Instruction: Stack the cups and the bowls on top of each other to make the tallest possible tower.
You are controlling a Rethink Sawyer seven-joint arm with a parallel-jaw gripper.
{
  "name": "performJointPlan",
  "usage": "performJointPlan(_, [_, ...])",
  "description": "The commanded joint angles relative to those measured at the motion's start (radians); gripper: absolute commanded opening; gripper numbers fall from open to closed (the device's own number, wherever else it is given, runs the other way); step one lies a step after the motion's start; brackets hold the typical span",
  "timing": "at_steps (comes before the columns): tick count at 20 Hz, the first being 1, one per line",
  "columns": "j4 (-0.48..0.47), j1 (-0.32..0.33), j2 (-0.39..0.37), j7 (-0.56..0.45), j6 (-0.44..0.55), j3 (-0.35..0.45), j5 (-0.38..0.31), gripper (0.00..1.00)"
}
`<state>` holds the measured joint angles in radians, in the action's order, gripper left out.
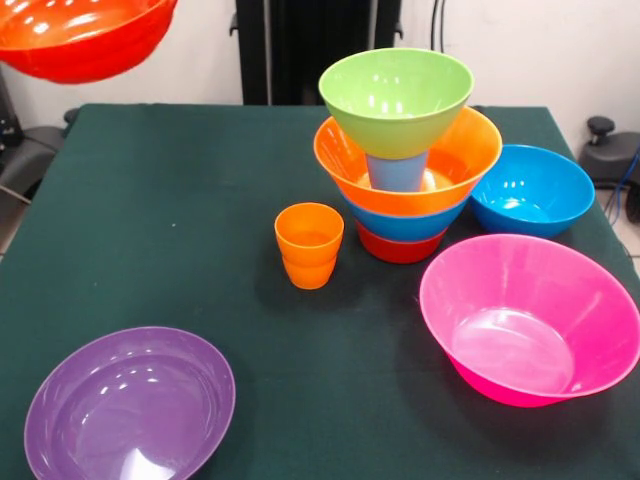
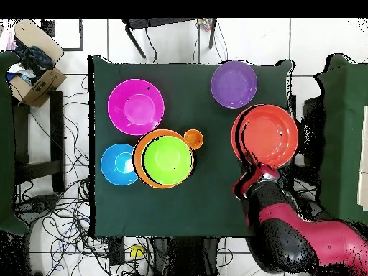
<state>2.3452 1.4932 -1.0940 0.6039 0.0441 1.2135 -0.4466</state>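
Note:
The tower (image 1: 400,160) stands mid-table: a red-orange bowl at the bottom, then a blue bowl, an orange bowl (image 1: 345,165), a light blue cup (image 1: 397,172) and a lime green bowl (image 1: 396,95) on top. One orange cup stands just beside it. Another red-orange bowl (image 1: 85,40) hangs in the air above the table's far left corner. In the overhead view my gripper (image 2: 251,164) holds this bowl (image 2: 267,135) at its rim, near the table's right edge. The gripper itself is hidden in the front view.
Loose on the dark green table (image 1: 150,200) are a blue bowl (image 1: 532,190), a large pink bowl (image 1: 530,320) and a purple bowl (image 1: 130,405). A cardboard box (image 2: 32,79) and cables lie on the floor beside the table.

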Motion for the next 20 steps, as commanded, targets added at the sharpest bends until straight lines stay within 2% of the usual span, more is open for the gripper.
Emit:
performJointPlan(1, [0.148,-0.159,-0.092,0.316,-0.17,-0.051,0.013,0.0])
performJointPlan(5, [0.165,-0.284,-0.126,0.363,-0.255,-0.198,-0.002,0.0])
performJointPlan(13, [0.179,-0.488,-0.15,0.413,-0.352,-0.412,0.005,0.0])
performJointPlan(17, [0.18,-0.57,-0.166,0.436,-0.372,-0.491,0.008,0.0])
performJointPlan(20, [0.177,-0.603,-0.177,0.458,-0.377,-0.518,0.001,0.0])
